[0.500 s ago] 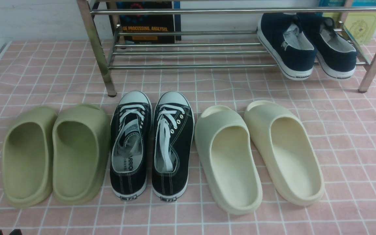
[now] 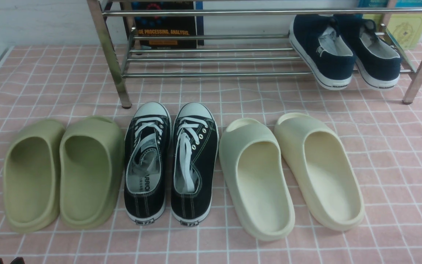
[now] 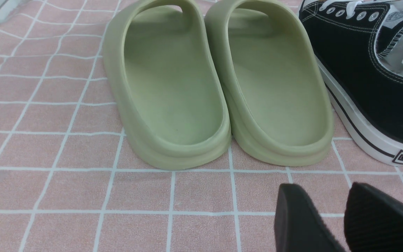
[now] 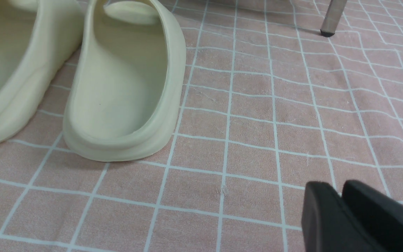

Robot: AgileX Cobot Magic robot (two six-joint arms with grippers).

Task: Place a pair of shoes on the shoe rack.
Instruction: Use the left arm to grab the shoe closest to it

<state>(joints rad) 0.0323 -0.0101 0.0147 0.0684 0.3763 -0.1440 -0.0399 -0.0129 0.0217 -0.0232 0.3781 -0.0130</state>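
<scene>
The pair of shoes, two black canvas sneakers (image 2: 147,161) (image 2: 194,161) with white laces and toe caps, stands side by side on the pink checked cloth, toes toward the shoe rack (image 2: 211,74). The chrome rack's lower bars are bare on the left and middle. In the left wrist view my left gripper (image 3: 322,189) hovers open over the cloth, nothing between its fingers, short of the olive slides. Its tips show at the front view's bottom-left edge (image 2: 7,261). My right gripper (image 4: 334,185) is shut and empty over bare cloth, right of the cream slides.
Olive slides (image 2: 64,172) lie left of the sneakers, cream slides (image 2: 291,172) to their right. Navy slip-ons (image 2: 343,51) sit on the rack's lower tier at the right. A book (image 2: 165,25) leans behind the rack. A rack leg (image 4: 331,21) stands beyond the right gripper.
</scene>
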